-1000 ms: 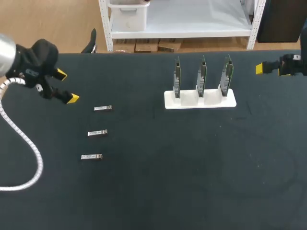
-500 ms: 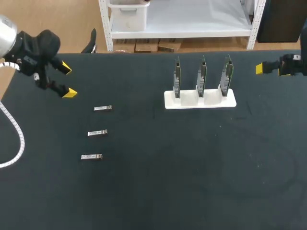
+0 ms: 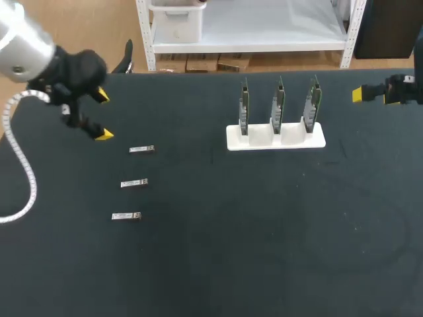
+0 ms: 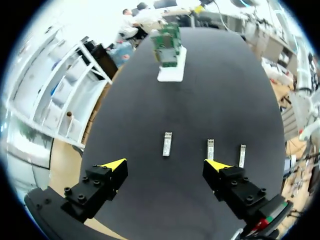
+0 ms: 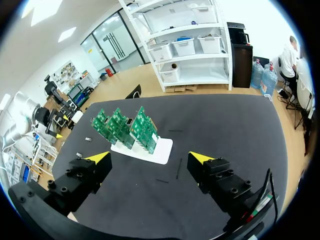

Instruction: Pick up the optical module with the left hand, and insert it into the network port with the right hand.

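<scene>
Head view, near to far: three optical modules lie in a column on the dark table (image 3: 264, 251), well apart from one another: the nearest optical module (image 3: 126, 216), the middle optical module (image 3: 134, 183) and the farthest optical module (image 3: 142, 150). The left gripper (image 3: 102, 115) hangs beside the farthest one, not touching it. Farther back and to the right, a white holder (image 3: 275, 137) carries three circuit boards (image 3: 278, 104) upright, seen edge-on. The right gripper (image 5: 150, 157) sits at the far right edge; this view shows one of its yellow tips and a sliver of the other.

Left wrist view: both left fingertips (image 4: 115, 164) show, spread wide with nothing between them. All three modules lie ahead on the table, the farthest (image 4: 167, 144) roughly in line with the gap.

Right wrist view: the boards' green faces (image 5: 125, 127) show. The right fingers (image 5: 200, 157) are spread wide and hold nothing. The ports are too small to make out.
</scene>
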Robot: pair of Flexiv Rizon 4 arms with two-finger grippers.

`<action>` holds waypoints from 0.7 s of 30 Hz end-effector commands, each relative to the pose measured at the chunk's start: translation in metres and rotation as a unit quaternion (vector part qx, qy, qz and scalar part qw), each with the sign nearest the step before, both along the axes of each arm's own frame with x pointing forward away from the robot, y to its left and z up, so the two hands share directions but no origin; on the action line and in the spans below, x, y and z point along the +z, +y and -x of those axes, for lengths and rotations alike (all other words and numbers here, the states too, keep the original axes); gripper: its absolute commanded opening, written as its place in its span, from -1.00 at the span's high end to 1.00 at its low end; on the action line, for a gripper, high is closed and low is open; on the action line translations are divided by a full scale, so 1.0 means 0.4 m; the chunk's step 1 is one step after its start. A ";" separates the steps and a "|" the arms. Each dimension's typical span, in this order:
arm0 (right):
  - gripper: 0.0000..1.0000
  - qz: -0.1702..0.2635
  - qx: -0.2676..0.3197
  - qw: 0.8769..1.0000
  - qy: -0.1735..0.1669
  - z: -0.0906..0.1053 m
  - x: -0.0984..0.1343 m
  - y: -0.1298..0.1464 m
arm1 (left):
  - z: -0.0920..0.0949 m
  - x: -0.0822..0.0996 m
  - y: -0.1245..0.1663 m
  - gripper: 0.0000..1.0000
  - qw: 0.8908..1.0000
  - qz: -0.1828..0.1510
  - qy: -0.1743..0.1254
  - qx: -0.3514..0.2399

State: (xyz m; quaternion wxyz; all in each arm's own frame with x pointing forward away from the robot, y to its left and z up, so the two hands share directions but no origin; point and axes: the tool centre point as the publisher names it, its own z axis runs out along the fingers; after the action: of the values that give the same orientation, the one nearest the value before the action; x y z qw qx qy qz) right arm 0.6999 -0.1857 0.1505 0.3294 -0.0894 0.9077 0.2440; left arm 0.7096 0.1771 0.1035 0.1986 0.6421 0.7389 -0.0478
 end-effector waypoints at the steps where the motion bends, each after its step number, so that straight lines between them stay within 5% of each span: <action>1: -1.00 0.001 -0.002 1.000 0.000 0.001 0.001 0.002 | -0.060 -0.033 -0.029 -1.00 0.998 -0.055 0.034 -0.006; 7: -1.00 0.001 -0.002 1.000 0.000 0.001 0.001 0.002 | -0.058 -0.074 -0.024 -1.00 0.995 -0.069 0.074 -0.003; 9: -1.00 0.001 -0.002 1.000 0.000 0.001 0.001 0.002 | -0.051 -0.081 -0.020 -1.00 0.997 -0.053 0.054 -0.002; 16: -1.00 0.001 -0.002 1.000 0.000 0.001 0.001 0.002 | -0.021 -0.130 -0.019 -1.00 0.995 -0.089 0.042 0.004; 21: -1.00 0.001 -0.002 1.000 0.000 0.001 0.001 0.002 | -0.018 -0.171 -0.021 -1.00 0.994 -0.088 0.058 0.006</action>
State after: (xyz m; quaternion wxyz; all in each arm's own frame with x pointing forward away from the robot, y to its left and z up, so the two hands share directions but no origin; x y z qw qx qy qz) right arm 0.6999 -0.1858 0.1505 0.3295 -0.0894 0.9077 0.2441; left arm 0.7153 0.1677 0.0441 0.0949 0.6469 0.7565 -0.0179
